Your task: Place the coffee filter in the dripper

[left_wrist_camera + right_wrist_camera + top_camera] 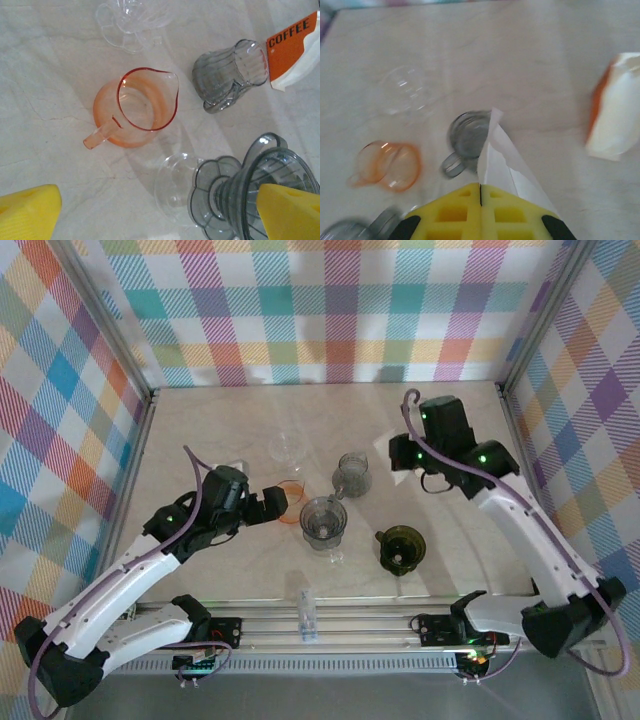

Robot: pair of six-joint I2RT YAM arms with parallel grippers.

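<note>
Walls (300, 310) are a loud pastel plaid: teal, orange, purple, yellow and green stripes crossing on white. Table (200, 430) is beige, marble-look with faint veins. Mid-table there's a little pitcher (137, 107) tinted orange with a red rim, a smoky grey dripper (260, 195), a see-through grey jug (230, 75), a colourless glass dripper (132, 20) farther back, and a dark olive-green dripper (401, 547) to the right. Coffee bag (292, 47) is white with an orange label and black lettering. Coffee filter (502, 160) is plain white. Pads (452, 212) are yellow, arms (520, 530) white with black joints, cable (190, 465) purple.
</note>
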